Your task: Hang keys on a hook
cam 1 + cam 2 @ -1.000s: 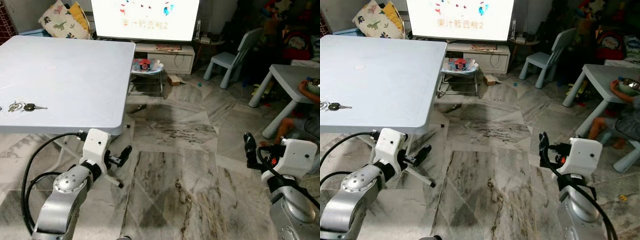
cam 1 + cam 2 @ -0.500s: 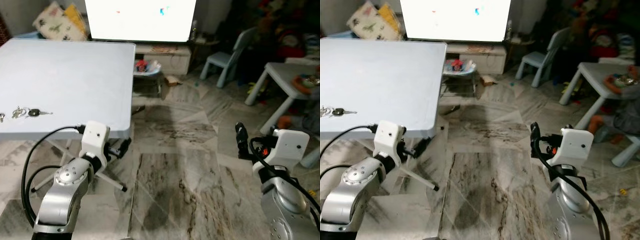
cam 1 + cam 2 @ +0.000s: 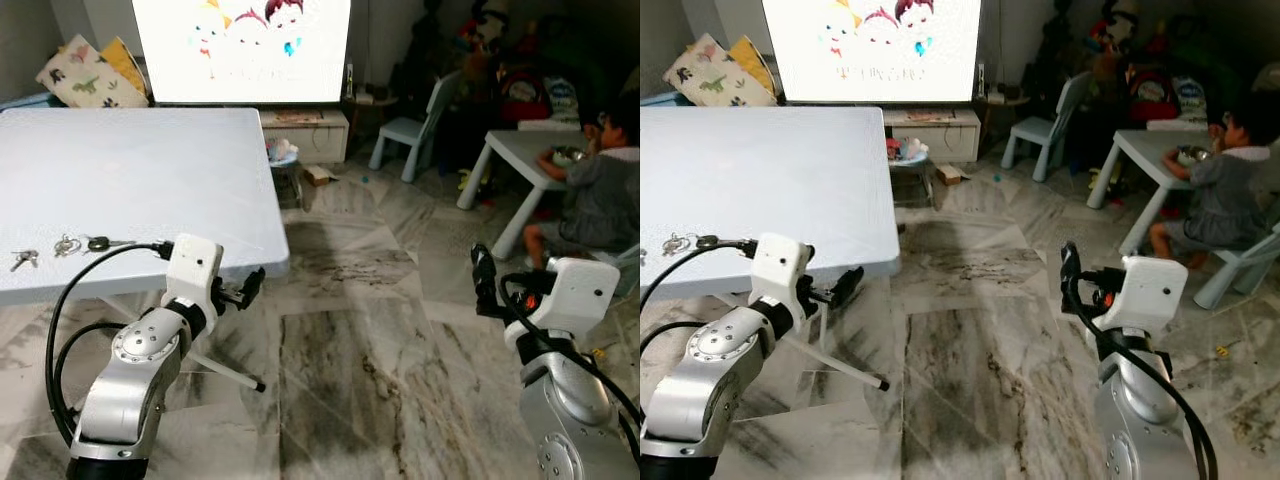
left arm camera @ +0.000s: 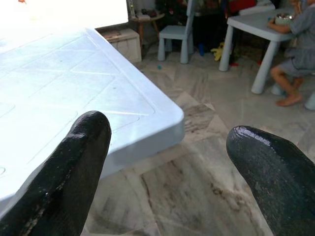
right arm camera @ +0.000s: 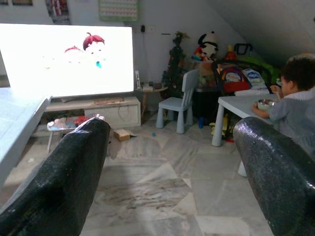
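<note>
A bunch of keys (image 3: 66, 243) lies on the pale folding table (image 3: 150, 170), near its front left edge. My left gripper (image 3: 250, 285) hangs open a little above and in front of the table's near corner, to the right of the keys and apart from them. In the left wrist view its two black fingers (image 4: 74, 162) stand wide apart with the table's corner (image 4: 162, 118) between them. My right gripper (image 3: 483, 275) is open over the floor at the right, holding nothing.
A lit TV (image 3: 240, 50) stands behind the table on a low cabinet (image 3: 305, 130). A small chair (image 3: 410, 125) and a child's table (image 3: 520, 150) stand at the right, where a child (image 3: 600, 180) sits. Marble floor (image 3: 370, 300) lies between the grippers.
The camera has lifted and turned, so the table sits further left and the seated child has come more fully into view at the right. Both arms keep about the same pose.
</note>
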You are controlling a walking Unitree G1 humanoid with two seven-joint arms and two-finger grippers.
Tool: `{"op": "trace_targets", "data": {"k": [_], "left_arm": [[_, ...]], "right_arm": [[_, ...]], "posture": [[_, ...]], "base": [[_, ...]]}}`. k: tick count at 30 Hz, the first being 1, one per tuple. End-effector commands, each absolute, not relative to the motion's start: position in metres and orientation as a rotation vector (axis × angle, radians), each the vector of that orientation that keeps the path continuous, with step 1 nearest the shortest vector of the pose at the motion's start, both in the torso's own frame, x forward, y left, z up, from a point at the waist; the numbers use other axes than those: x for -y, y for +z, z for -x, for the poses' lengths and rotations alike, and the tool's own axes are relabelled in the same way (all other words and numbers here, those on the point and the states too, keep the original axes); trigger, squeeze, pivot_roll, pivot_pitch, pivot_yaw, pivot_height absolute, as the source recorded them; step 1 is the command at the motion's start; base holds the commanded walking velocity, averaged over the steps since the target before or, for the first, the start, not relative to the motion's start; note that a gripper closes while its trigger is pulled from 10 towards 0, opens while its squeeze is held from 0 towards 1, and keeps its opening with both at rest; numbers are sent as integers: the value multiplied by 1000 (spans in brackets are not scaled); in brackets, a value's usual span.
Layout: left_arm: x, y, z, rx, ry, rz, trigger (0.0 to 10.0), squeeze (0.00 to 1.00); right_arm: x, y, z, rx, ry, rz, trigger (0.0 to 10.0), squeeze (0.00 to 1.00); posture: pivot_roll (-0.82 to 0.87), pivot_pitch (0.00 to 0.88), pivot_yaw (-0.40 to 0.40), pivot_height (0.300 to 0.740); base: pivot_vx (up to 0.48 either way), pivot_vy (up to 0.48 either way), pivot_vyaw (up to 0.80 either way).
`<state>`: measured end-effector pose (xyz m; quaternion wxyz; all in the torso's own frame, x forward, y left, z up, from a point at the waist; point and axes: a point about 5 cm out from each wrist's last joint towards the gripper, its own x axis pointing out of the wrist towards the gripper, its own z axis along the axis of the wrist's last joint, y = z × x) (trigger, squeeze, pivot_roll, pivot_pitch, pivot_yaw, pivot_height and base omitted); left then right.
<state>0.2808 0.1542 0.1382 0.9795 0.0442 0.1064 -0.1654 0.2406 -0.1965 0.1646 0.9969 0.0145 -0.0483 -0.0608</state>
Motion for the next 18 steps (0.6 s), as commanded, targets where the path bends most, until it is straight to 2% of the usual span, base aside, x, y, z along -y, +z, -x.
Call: {"op": "trace_targets", "data": {"k": [1, 5, 12, 18], "left_arm": [[-149, 141, -283, -199, -339, -99, 10000, 0], [-152, 142, -284, -194, -308, -90, 10000, 0], [-152, 155, -293, -98, -260, -120, 10000, 0], [-153, 154, -294, -113, -240, -134, 10000, 0]], "right_arm": [[202, 167, -241, 102, -147, -28, 10000, 0], [204, 168, -242, 106, -151, -29, 10000, 0], [199, 169, -248, 109, -130, -41, 10000, 0], [198, 172, -253, 113, -110, -48, 10000, 0]], "posture": [[97, 0, -48, 740], [97, 0, -50, 740], [104, 0, -81, 740], [101, 0, -94, 740]], "base": [[0, 472, 0], [0, 354, 0], [0, 0, 0], [0, 0, 0]]}}
